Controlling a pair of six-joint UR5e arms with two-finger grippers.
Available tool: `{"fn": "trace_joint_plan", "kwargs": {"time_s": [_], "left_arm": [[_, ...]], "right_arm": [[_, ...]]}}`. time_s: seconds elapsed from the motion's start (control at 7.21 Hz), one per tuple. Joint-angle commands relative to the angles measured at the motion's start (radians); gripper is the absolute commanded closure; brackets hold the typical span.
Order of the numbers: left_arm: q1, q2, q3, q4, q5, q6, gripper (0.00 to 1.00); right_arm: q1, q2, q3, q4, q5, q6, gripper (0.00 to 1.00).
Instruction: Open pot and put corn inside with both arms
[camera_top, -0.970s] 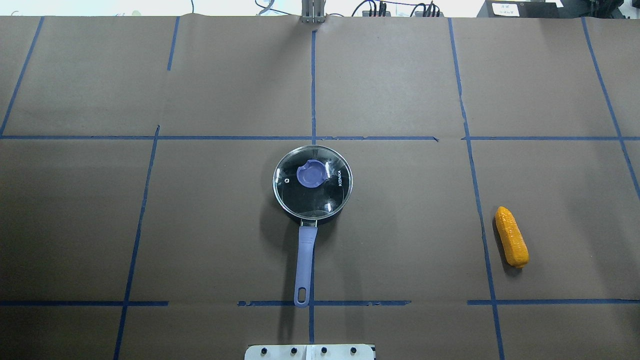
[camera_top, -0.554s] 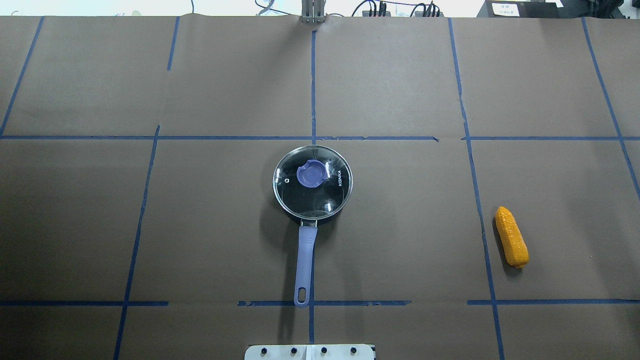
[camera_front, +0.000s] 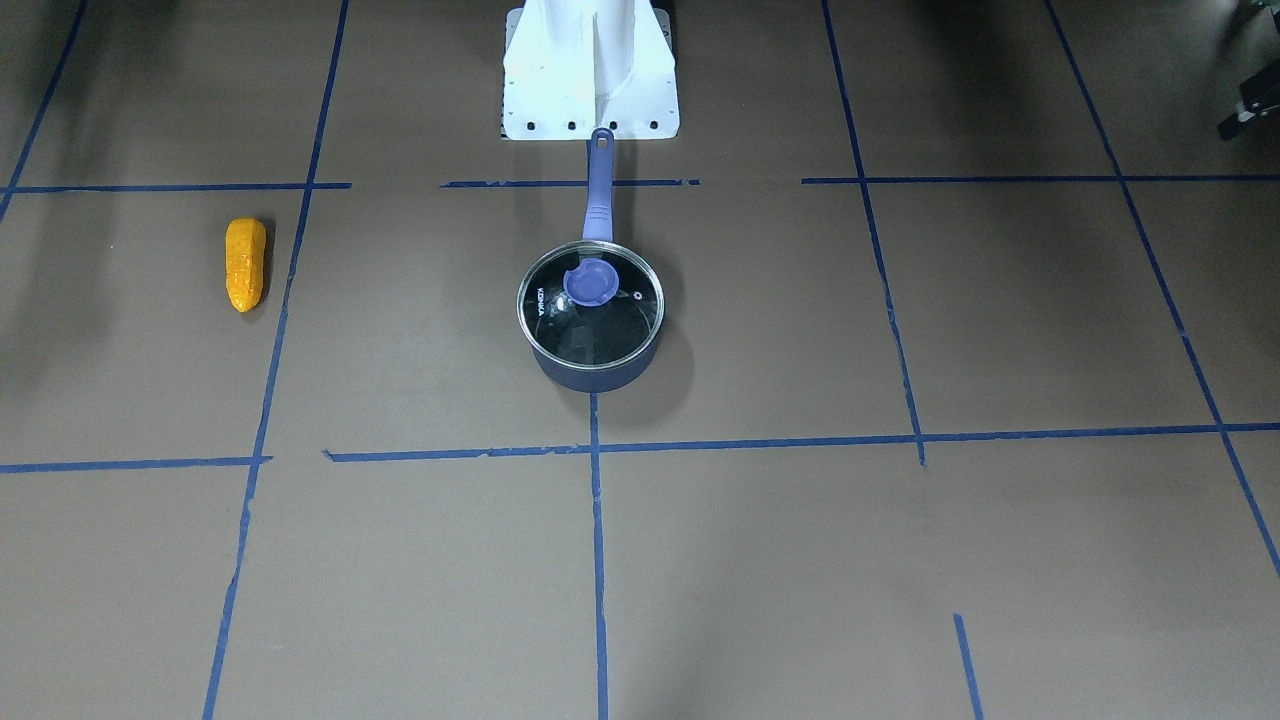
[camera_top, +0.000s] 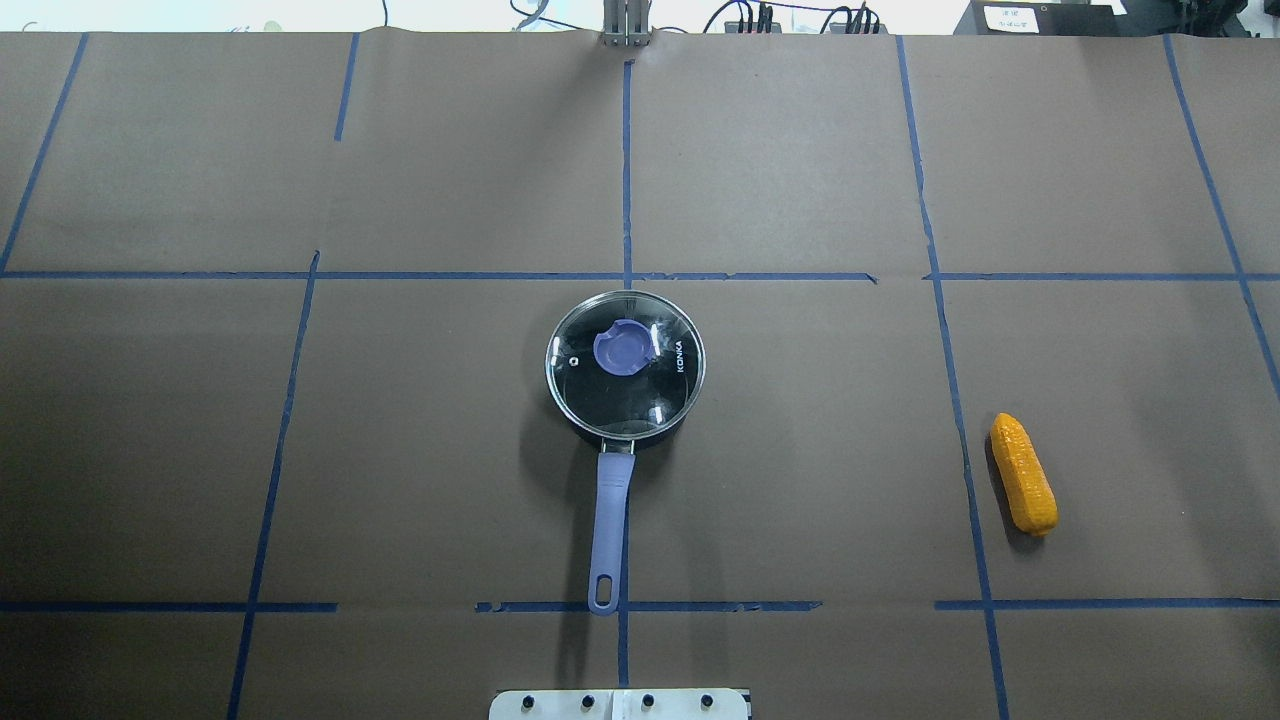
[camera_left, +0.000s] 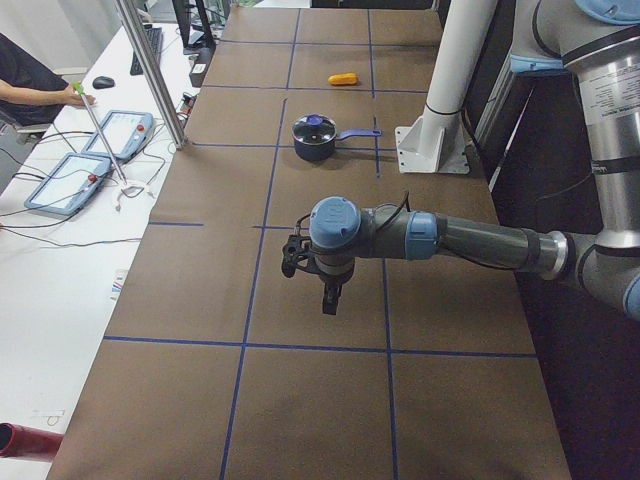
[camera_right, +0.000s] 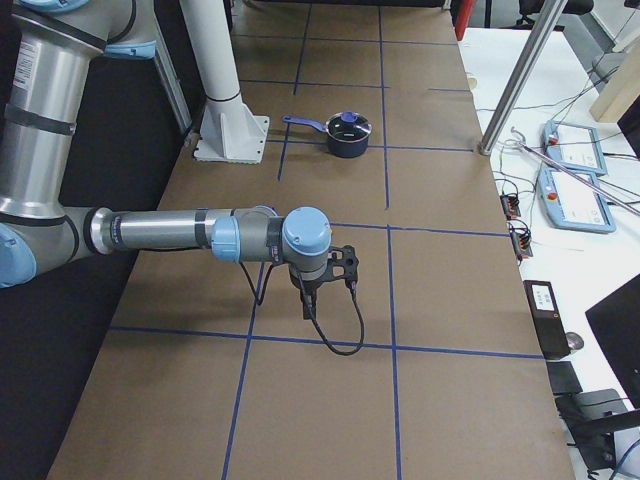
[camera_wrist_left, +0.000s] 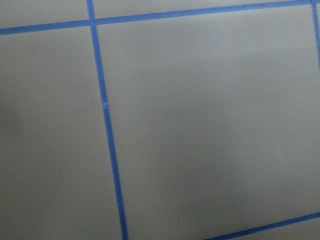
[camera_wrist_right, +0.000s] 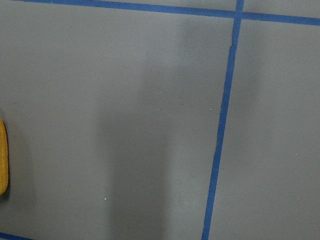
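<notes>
The dark navy pot (camera_top: 611, 520) stands at the table's middle, its purple-blue handle toward the robot's base. A round glass lid (camera_top: 650, 395) with a blue knob (camera_top: 624, 351) sits on it, closing it. The pot also shows in the front-facing view (camera_front: 590, 376). The orange-yellow corn (camera_top: 1023, 474) lies flat on the right side, far from the pot; its edge shows in the right wrist view (camera_wrist_right: 2, 160). My left gripper (camera_left: 318, 278) hovers over bare table far left of the pot. My right gripper (camera_right: 335, 268) hovers far right. I cannot tell whether either is open or shut.
The white stand's base (camera_front: 590, 70) is fixed just behind the pot handle's end. Blue tape lines (camera_top: 627, 180) grid the brown table cover. Pendants and cables lie on a white bench (camera_left: 70, 180) beyond the table's far edge.
</notes>
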Motion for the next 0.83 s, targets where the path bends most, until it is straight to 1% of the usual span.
{"fn": "trace_joint_plan", "kwargs": {"time_s": [0.0,0.14,0.28,0.42,0.55,0.69], "left_arm": [[0.201,-0.138,-0.108,0.000,-0.004,-0.312,0.00],[0.318,-0.248,-0.151,-0.001,0.031,-0.565,0.00],[0.468,-0.433,-0.155,0.006,0.163,-0.809,0.00],[0.620,-0.549,-0.153,0.016,0.277,-0.968,0.00],[0.831,-0.685,-0.121,0.057,0.427,-1.102,0.00],[0.921,-0.872,0.010,0.127,0.615,-1.156,0.00]], "right_arm": [[0.000,0.000,0.003,0.014,-0.002,-0.009,0.00],[0.000,-0.005,-0.003,0.061,-0.001,-0.009,0.00],[-0.002,-0.008,-0.005,0.069,-0.001,-0.009,0.00],[-0.018,-0.007,-0.005,0.066,-0.002,-0.007,0.00],[-0.025,-0.007,-0.005,0.069,-0.002,-0.007,0.00],[-0.031,-0.007,-0.005,0.069,-0.005,-0.006,0.00]]}}
